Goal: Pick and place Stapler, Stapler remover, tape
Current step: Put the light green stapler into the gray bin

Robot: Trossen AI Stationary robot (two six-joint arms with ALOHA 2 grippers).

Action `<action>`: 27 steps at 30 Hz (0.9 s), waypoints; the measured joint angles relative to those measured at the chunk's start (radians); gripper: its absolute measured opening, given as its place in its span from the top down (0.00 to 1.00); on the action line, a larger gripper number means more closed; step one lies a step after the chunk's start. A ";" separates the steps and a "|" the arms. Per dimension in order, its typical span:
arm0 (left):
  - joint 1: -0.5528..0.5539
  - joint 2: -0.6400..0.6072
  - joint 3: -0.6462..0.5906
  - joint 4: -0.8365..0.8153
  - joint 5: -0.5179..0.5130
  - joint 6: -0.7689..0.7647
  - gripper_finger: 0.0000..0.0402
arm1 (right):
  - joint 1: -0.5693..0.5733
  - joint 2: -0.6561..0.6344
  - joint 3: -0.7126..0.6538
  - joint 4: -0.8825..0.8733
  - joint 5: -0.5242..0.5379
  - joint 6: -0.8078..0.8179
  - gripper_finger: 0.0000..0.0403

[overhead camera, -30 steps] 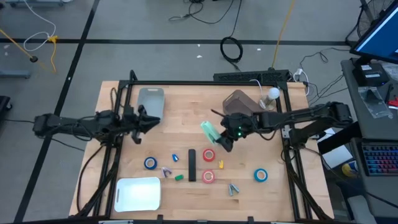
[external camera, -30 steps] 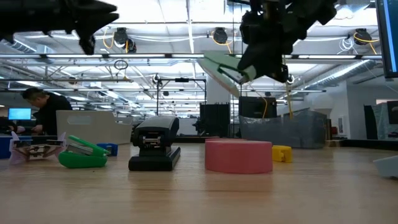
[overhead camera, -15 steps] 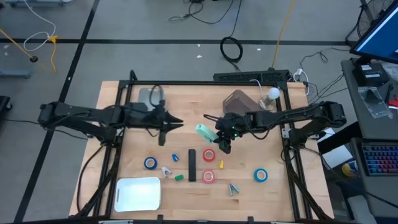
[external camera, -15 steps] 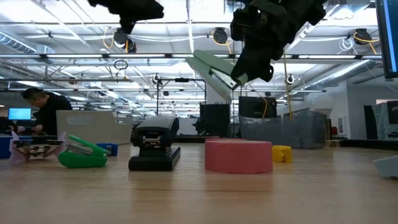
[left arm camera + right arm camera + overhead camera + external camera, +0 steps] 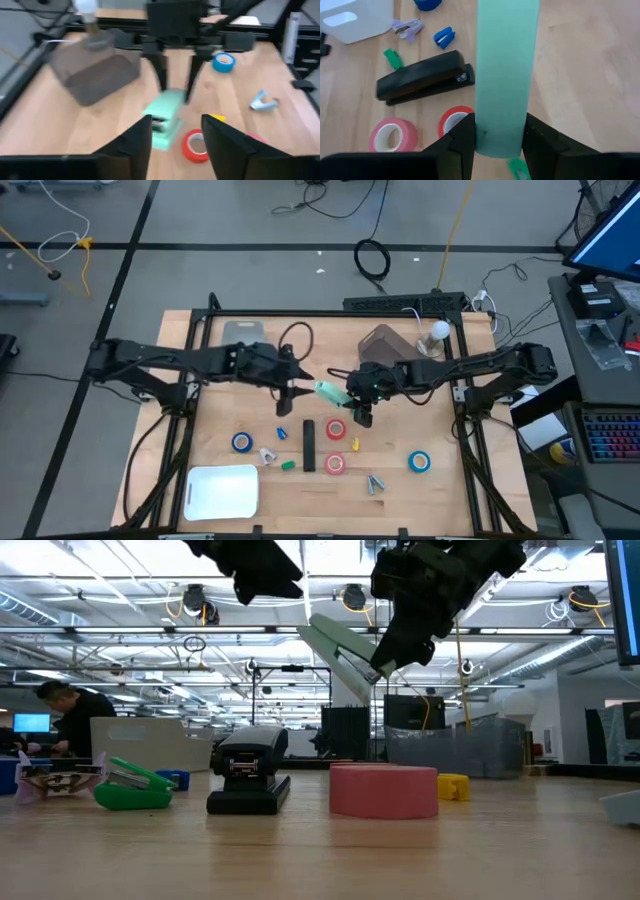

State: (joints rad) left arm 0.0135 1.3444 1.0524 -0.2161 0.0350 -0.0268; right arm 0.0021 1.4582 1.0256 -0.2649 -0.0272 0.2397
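Since a moment ago the left hand [image 5: 291,392] has swung in from the bench [image 5: 200,442] edge, fingers about half open, just beside the mint stapler [image 5: 329,392] that the right hand [image 5: 500,131] clamps in mid-air. From above, the black stapler [image 5: 309,445] lies below it between tape [image 5: 335,429] rolls; the low view hides the red one behind the pink roll [image 5: 384,790]

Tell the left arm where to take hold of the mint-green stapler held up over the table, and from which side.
Grip the mint-green stapler on its free end, which juts toward the left gripper. The right gripper is shut on the other end, holding it in the air. Come straight in from the left arm's side with the open fingers straddling the narrow body, probably clear of the right fingers.
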 joint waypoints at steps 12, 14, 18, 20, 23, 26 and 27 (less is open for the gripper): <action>0.000 0.125 0.085 -0.010 -0.009 0.098 0.46 | 0.000 0.000 0.000 0.002 -0.001 -0.046 0.71; 0.004 0.125 0.096 -0.023 -0.010 0.105 0.46 | 0.003 0.000 0.000 0.000 -0.001 -0.047 0.71; 0.015 0.134 0.099 -0.048 -0.010 0.105 0.46 | 0.007 0.000 0.000 -0.001 -0.004 -0.050 0.70; 0.021 0.140 0.098 -0.047 -0.008 0.105 0.46 | 0.006 0.000 0.000 -0.001 -0.003 -0.050 0.70; 0.026 0.158 0.099 -0.043 0.016 0.105 0.46 | 0.006 0.000 -0.001 0.000 -0.003 -0.054 0.70; 0.026 0.178 0.098 -0.038 0.017 0.118 0.46 | 0.006 0.000 -0.001 0.000 -0.003 -0.054 0.70; 0.026 0.181 0.098 -0.036 0.017 0.121 0.46 | 0.006 0.000 -0.001 0.000 -0.003 -0.054 0.70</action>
State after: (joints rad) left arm 0.0391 1.5258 1.1503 -0.2525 0.0520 0.0942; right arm 0.0086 1.4582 1.0245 -0.2646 -0.0307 0.1854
